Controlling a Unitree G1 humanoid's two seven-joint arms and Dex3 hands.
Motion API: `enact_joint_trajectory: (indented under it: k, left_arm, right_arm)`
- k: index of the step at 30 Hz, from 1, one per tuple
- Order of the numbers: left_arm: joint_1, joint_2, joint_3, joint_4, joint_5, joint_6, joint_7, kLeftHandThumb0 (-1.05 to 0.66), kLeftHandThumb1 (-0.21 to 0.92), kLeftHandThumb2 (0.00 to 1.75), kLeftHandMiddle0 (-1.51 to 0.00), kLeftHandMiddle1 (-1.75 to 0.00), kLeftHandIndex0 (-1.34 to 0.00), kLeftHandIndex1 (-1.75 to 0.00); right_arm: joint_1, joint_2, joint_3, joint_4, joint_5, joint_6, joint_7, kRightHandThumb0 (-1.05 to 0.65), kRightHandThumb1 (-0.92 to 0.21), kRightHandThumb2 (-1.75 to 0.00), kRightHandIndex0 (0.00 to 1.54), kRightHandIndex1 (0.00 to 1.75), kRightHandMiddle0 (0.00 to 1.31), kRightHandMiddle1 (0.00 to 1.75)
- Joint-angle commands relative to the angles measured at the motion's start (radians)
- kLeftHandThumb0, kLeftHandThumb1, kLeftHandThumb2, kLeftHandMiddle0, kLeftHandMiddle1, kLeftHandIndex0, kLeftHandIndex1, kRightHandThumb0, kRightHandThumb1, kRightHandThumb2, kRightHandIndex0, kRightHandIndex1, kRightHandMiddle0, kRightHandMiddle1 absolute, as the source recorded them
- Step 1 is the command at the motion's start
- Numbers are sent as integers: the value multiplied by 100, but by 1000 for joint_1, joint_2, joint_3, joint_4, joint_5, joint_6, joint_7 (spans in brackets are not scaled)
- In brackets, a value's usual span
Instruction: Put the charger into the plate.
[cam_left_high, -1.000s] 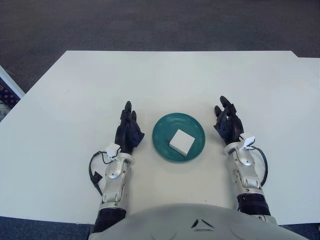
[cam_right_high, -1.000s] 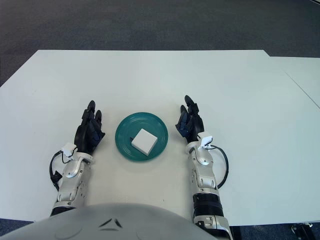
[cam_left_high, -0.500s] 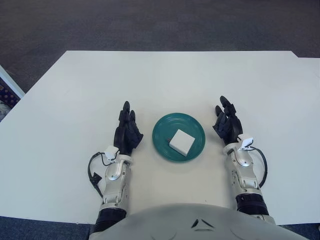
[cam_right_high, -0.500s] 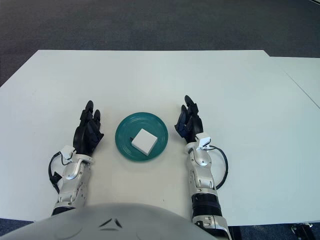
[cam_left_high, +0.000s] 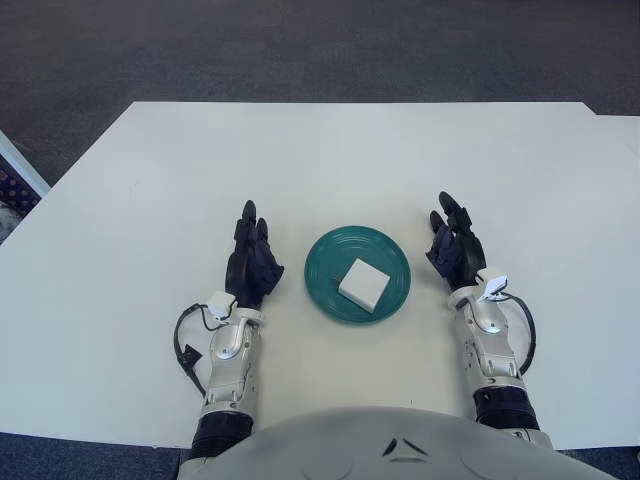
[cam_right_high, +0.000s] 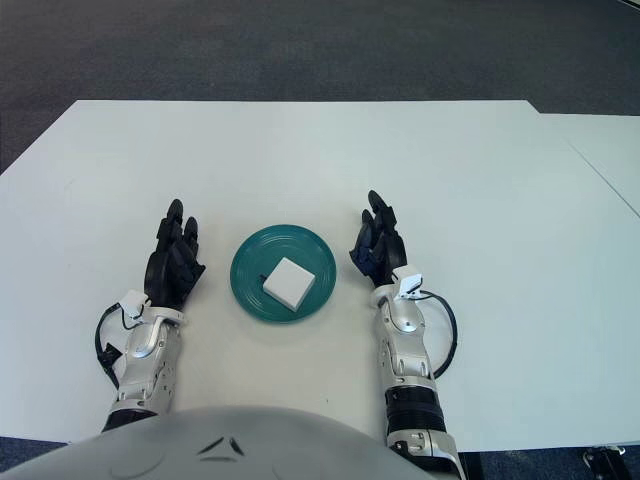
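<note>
- Dark grey carpet (cam_left_high: 300, 45) fills the far background in the left eye view, behind a broad white table (cam_left_high: 330, 160).
- Left eye view: a teal plate (cam_left_high: 357, 273) sits on the table between the two hands, near the robot's body.
- Left eye view: the white square charger (cam_left_high: 363, 283) lies inside the plate, a little toward its near right part, turned corner-on.
- Left eye view: the left hand (cam_left_high: 252, 262) shows just to the left of the plate, apart from its rim, fingers stretched forward and holding nothing.
- Left eye view: the right hand (cam_left_high: 455, 247) shows to the right of the plate, also clear of the rim, fingers extended and loosely spread, empty.
- Right eye view: the same layout appears shifted leftward; the plate lies between the two dark hands with the charger inside it.
- Right eye view: a second white table (cam_right_high: 610, 160) edge shows at the far right, beside the main one.
</note>
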Motion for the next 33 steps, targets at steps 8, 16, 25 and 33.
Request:
enact_joint_trajectory:
  k: [8, 16, 25, 33]
  left_arm:
    - [14, -13, 13, 38, -17, 26, 13, -105, 92, 90, -4, -1, -1, 0]
    - [-16, 5, 36, 93, -70, -4, -37, -105, 92, 94, -7, -2, -5, -3]
    - [-22, 11, 40, 113, -37, -22, -32, -105, 92, 97, -6, -1, -5, -4]
    - [-17, 18, 35, 111, 35, -21, 5, -105, 92, 98, -7, -1, -4, -3]
  right_arm:
    - [37, -12, -6, 40, -7, 53, -5, -78, -92, -91, 6, 0, 0, 26]
    - [37, -16, -10, 35, 6, 64, 0, -78, -92, -92, 7, 0, 0, 25]
    - [31, -18, -14, 36, 14, 73, 0, -77, -92, -92, 7, 0, 0, 25]
    - [27, -19, -17, 43, 13, 68, 0, -74, -92, -92, 6, 0, 0, 26]
